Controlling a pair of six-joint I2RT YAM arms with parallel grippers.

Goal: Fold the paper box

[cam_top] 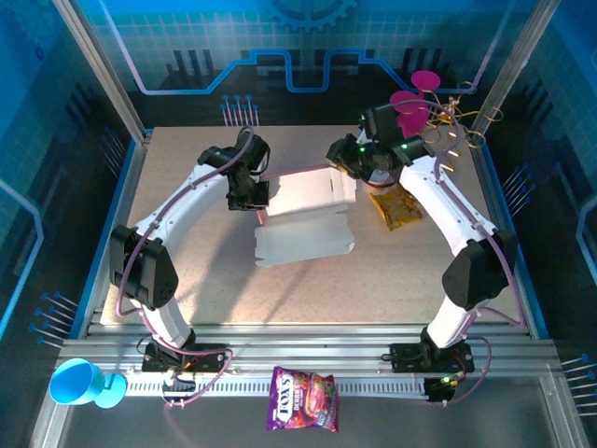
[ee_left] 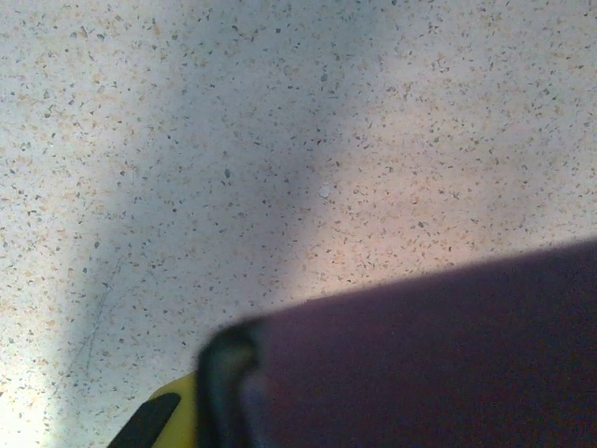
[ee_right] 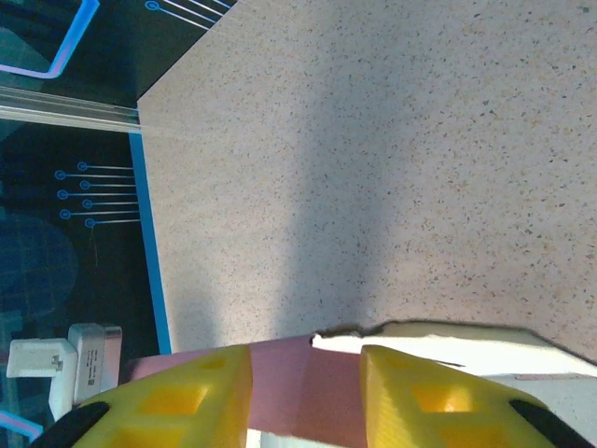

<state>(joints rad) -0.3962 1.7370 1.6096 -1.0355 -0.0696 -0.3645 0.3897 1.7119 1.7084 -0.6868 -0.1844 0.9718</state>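
Note:
The paper box (cam_top: 306, 217) lies half folded at the table's middle, whitish from above, its far panel raised. My left gripper (cam_top: 254, 198) sits at the box's left edge. In the left wrist view one dark fingertip (ee_left: 222, 378) hugs a shadowed pink sheet of the box (ee_left: 420, 355), and the jaws are shut on that sheet. My right gripper (cam_top: 351, 166) hovers at the box's far right corner. In the right wrist view its yellow fingers (ee_right: 187, 397) stand apart over a pink flap (ee_right: 303, 387), with the right gripper (ee_right: 305, 373) straddling it beside a white panel (ee_right: 485, 347).
A yellow-brown packet (cam_top: 396, 207) lies just right of the box under the right arm. Magenta cups (cam_top: 415, 98) stand at the back right. A purple snack bag (cam_top: 303, 399) and a blue cup (cam_top: 79, 383) rest on the front rail. The table's blue edge (ee_right: 154, 271) runs nearby.

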